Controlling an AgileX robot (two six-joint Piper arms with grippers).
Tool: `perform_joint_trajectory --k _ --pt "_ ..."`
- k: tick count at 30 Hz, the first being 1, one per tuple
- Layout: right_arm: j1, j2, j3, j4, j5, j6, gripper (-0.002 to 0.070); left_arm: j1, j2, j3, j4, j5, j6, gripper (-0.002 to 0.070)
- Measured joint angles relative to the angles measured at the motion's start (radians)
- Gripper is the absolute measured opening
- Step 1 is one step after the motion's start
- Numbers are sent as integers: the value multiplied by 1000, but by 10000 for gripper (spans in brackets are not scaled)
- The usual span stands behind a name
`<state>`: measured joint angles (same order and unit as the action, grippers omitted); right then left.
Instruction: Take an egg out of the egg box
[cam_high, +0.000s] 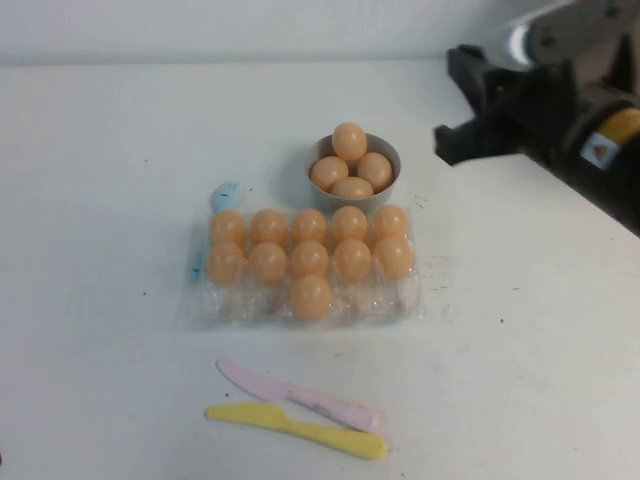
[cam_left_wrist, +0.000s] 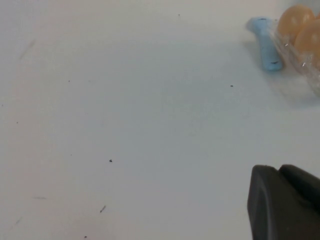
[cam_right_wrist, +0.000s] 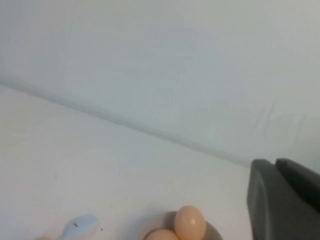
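The egg box (cam_high: 225, 305) is a clear plastic tray in the middle of the table, holding several peach-orange eggs. Its two far rows are full, and the near row holds one egg (cam_high: 311, 296) in its middle cup. My right gripper (cam_high: 450, 105) hangs above the table to the right of the bowl, apart from the tray and holding nothing I can see. Its dark tip shows in the right wrist view (cam_right_wrist: 282, 200). My left gripper (cam_left_wrist: 282, 202) is low over bare table, left of the tray's corner (cam_left_wrist: 307, 62), and is out of the high view.
A round grey bowl (cam_high: 385, 195) with several eggs stands just behind the tray. A blue spork (cam_high: 222, 195) lies at the tray's far left corner and also shows in the left wrist view (cam_left_wrist: 265, 45). A pink knife (cam_high: 300, 396) and a yellow knife (cam_high: 300, 428) lie in front.
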<state>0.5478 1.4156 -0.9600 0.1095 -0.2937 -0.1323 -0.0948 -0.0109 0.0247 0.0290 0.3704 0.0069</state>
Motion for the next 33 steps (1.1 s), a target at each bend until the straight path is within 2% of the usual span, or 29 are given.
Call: perform_joint_trajectory --k 2,4,17,23,33 --pt "0 -128 109 0 -57 0 -15 0 0 0 0 0 0 -5" --pt "0 -254 190 -2 -36 0 -15 0 0 0 0 0 0 -4" --pt "0 -854 399 1 433 0 -15 0 0 0 0 0 0 -5" --pt "0 -963 499 -2 495 0 -16 0 0 0 0 0 0 -5" --pt "0 -964 549 0 479 0 -16 0 0 0 0 0 0 -5"
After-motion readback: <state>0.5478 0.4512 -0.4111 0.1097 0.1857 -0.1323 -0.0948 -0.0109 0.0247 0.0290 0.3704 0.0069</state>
